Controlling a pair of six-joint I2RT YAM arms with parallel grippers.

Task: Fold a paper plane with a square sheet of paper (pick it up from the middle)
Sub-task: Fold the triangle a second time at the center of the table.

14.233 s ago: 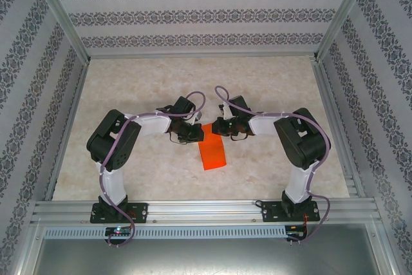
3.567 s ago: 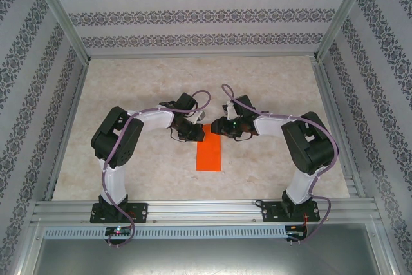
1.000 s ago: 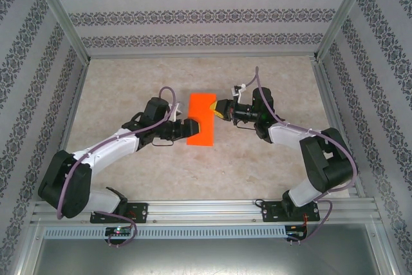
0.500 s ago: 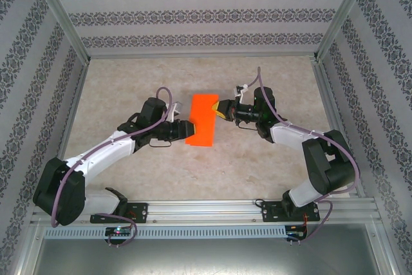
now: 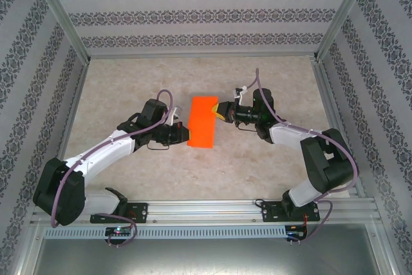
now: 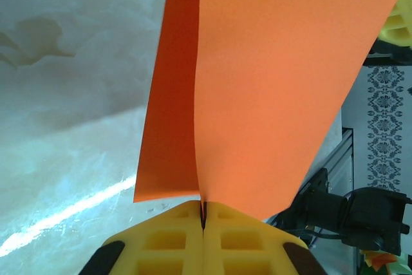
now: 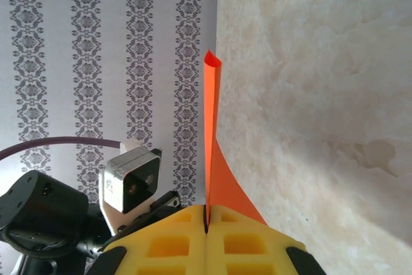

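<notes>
Both arms are holding a folded bright orange paper sheet [image 5: 202, 122] above the table [image 5: 129, 82].
The left pincer [image 5: 182, 134], elbow bent, is pinching the sheet's left edge; the right pincer [image 5: 219, 111], elbow bent, is pinching its right edge.

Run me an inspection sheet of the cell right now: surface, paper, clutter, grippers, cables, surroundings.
Surface: pale marbled tabletop, with a few darker patches in the wrist views.
Job's things: orange paper, folded into a layered strip and held between the two arms mid-table; no dart shape yet.
Clutter: nothing seen.
Grippers: left gripper shut on the paper's near left edge; right gripper shut on its far right edge.
Cables: purple cables run along both arms and loop above each wrist; none touches the paper.
Surroundings: patterned wallpaper walls on three sides; aluminium frame rail at the near edge.
</notes>
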